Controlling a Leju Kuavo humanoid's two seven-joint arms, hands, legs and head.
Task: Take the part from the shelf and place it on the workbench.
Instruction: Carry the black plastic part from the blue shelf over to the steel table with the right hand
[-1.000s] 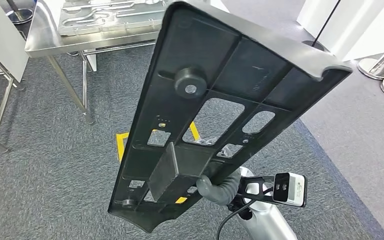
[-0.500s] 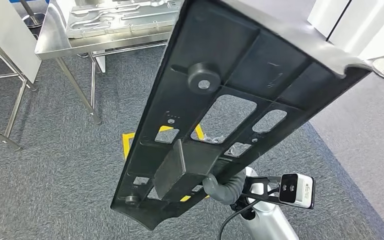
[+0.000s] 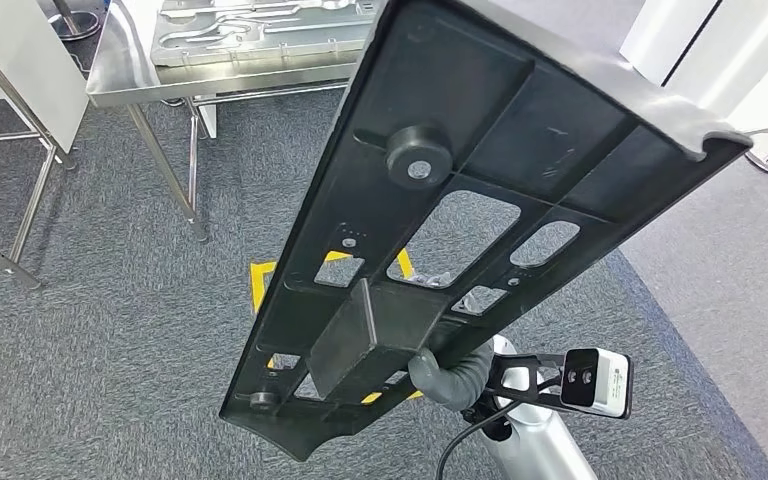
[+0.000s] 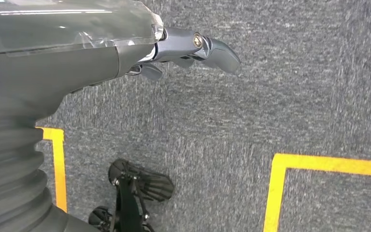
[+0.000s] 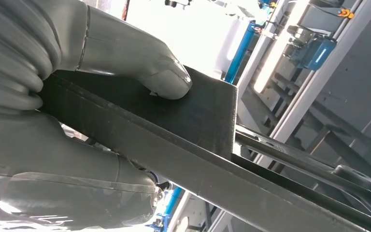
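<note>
The right hand grips a long black plastic part by a boxy block on its ribbed underside; the thumb presses flat on the block. The part rises tilted from the hand toward one o'clock, above grey carpet. A steel workbench stands at eleven o'clock, carrying a metal fixture plate. The left hand hangs over the carpet, fingers seemingly loosely extended and holding nothing. Yellow floor tape lies beneath it.
</note>
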